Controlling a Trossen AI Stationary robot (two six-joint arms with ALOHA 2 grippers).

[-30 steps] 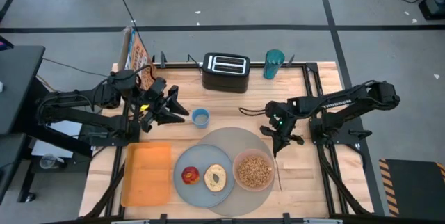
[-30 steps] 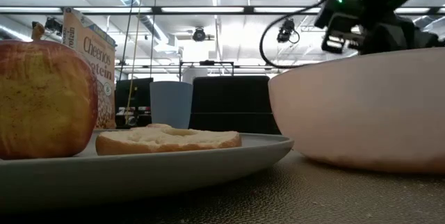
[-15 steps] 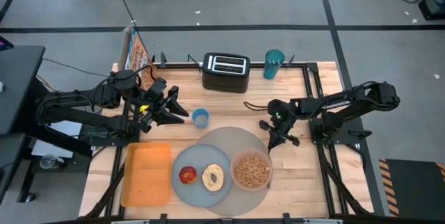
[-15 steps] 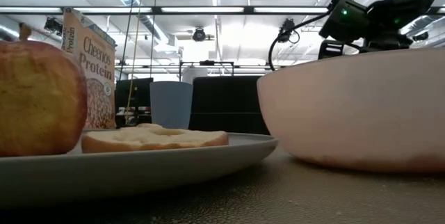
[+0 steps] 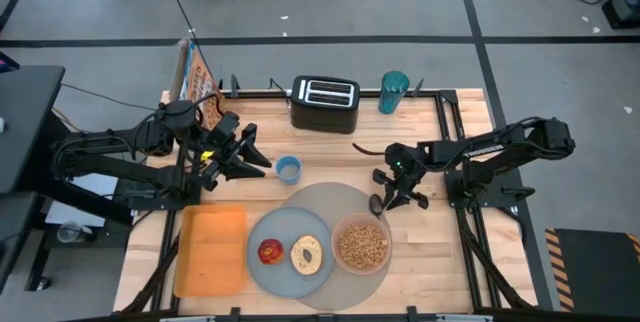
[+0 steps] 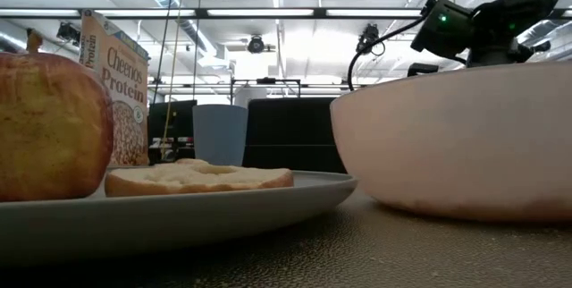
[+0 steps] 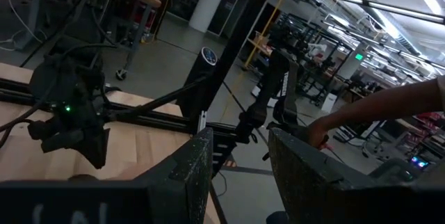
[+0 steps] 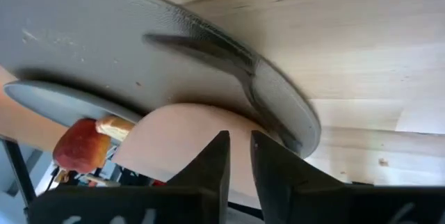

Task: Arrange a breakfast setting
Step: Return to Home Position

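Right gripper (image 8: 240, 139): you're hovering it empty, fingers slightly parted, at the right edge of the grey mat (image 5: 320, 200).
Dark spoon (image 8: 208, 46): it's lying on that mat beside the pink bowl (image 6: 447, 136), needing no grip.
Left gripper (image 7: 240, 135): idling with fingers apart near the tabletop's left edge.

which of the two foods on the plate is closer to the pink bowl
The round toasted bread: it lies on the blue-grey plate beside the pink bowl, while the red apple sits on the plate's far side.
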